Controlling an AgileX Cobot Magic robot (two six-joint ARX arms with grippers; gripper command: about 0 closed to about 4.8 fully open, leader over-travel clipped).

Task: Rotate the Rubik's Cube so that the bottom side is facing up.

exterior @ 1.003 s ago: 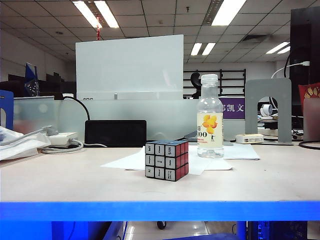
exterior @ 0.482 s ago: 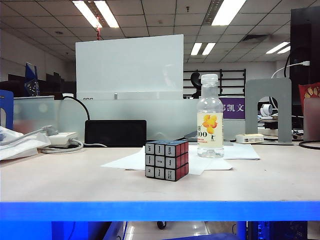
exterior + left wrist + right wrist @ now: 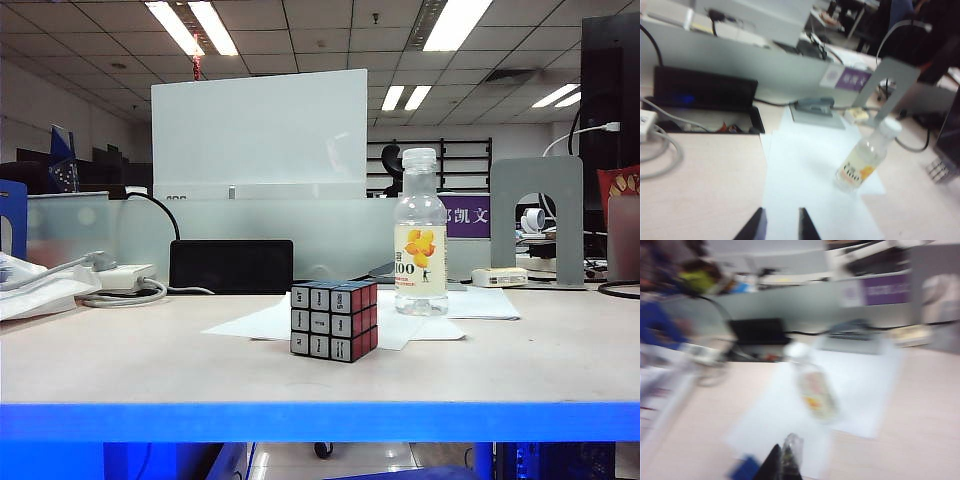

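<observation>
Rubik's Cube [image 3: 334, 320] fully visible only in exterior view

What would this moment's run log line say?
cube: on table by bottle, untouched | left gripper: slightly open, empty, over paper | right gripper: shut, empty | arms absent from exterior view

Clear plastic bottle [image 3: 420, 235] w/ white cap & yellow-orange label stands upright on white paper sheets [image 3: 420, 325], right of centre on pale surface [image 3: 150, 365]. Black flat box [image 3: 231, 266] behind, near frosted divider [image 3: 90, 235]. White cables & adapter [image 3: 125, 280] at left. Grey metal bookend [image 3: 537, 215] at right rear. Whiteboard [image 3: 260, 135] behind divider. Blue edge strip [image 3: 320, 420] along surface front.
</observation>
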